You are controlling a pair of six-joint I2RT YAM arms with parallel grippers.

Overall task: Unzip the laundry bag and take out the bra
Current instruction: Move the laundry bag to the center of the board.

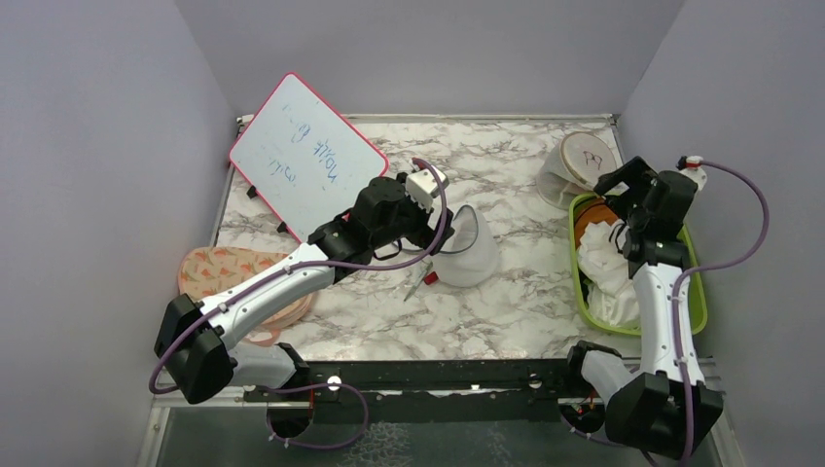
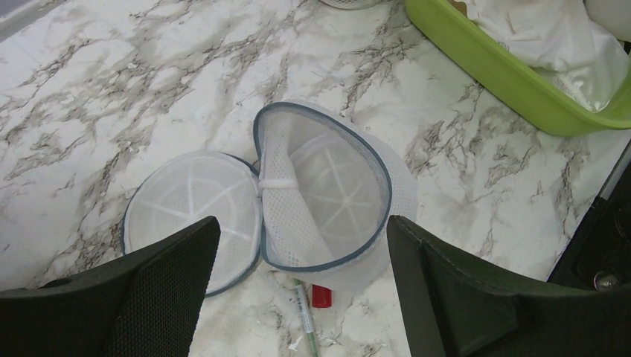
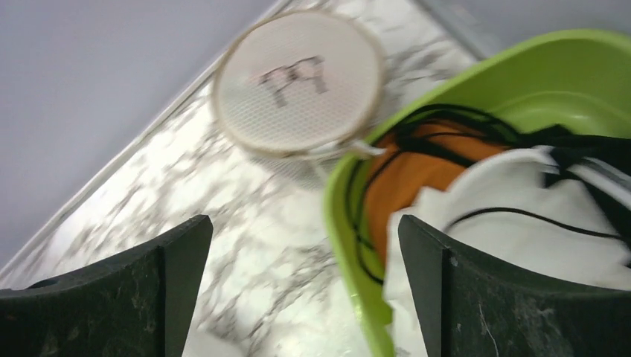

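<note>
Fingers [image 2: 164,297] are hanging spread and empty on both sides, left gripper [image 2: 301,223] over the unzipped bag [image 2: 327,186], right gripper [image 3: 305,223] over the bin [image 3: 344,245] where the apparent bra [image 3: 521,238] is lying, dark cords [image 3: 513,216] across it risking a snag.

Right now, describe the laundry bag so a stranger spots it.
Mid marble table, just ahead of the left claw, lies the laundry bag: a round white mesh clamshell, lying open. Its dark zipper rim sets it apart from the beige-rimmed P7 case back right.

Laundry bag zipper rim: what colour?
Dark blue-grey rim on the laundry bag, clearest in left wrist view.
</note>
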